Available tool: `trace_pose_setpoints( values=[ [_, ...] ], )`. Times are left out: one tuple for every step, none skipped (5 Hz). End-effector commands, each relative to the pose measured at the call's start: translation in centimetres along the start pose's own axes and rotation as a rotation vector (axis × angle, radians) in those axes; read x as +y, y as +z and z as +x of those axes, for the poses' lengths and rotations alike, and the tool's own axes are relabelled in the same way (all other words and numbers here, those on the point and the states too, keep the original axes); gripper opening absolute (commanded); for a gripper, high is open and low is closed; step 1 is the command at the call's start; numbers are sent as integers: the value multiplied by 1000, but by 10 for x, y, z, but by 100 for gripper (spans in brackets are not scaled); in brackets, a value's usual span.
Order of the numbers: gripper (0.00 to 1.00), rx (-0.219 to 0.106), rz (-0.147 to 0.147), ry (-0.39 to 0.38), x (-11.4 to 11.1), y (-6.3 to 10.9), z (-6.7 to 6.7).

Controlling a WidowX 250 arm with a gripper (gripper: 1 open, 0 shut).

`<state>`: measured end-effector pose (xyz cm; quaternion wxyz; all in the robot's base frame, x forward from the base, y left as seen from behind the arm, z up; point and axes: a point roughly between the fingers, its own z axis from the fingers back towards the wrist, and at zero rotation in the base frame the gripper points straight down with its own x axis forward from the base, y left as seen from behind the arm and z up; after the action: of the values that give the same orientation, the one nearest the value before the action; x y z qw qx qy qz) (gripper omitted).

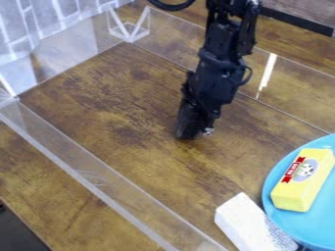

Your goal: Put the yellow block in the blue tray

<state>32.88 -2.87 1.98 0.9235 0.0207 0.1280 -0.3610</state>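
Observation:
The yellow block (pixel 304 178), with a red-and-white label on top, lies inside the blue tray (pixel 272 192) at the right edge of the view. My gripper (pixel 191 128) hangs over the middle of the wooden table, well to the left of the tray, with its tip close to the surface. Its fingers are pressed together with nothing between them.
A white speckled sponge-like block (pixel 252 225) lies at the bottom, beside the tray's rim. Clear plastic walls (pixel 78 167) border the wooden table on the left and at the back. A pale reflection (pixel 265 75) lies behind the arm.

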Motion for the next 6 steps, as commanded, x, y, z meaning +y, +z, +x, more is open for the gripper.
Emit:
trace_pose_setpoints(
  values=[
    [0,-41,34,21,5,22,-11],
    [0,-36,31,48,2,26,-7],
    [0,-33,28,72,-1,30,-2],
    [0,-30,23,119,3,47,0],
    [0,-42,45,148,3,70,-7],
    [0,-53,50,162,1,79,-11]
  ],
)
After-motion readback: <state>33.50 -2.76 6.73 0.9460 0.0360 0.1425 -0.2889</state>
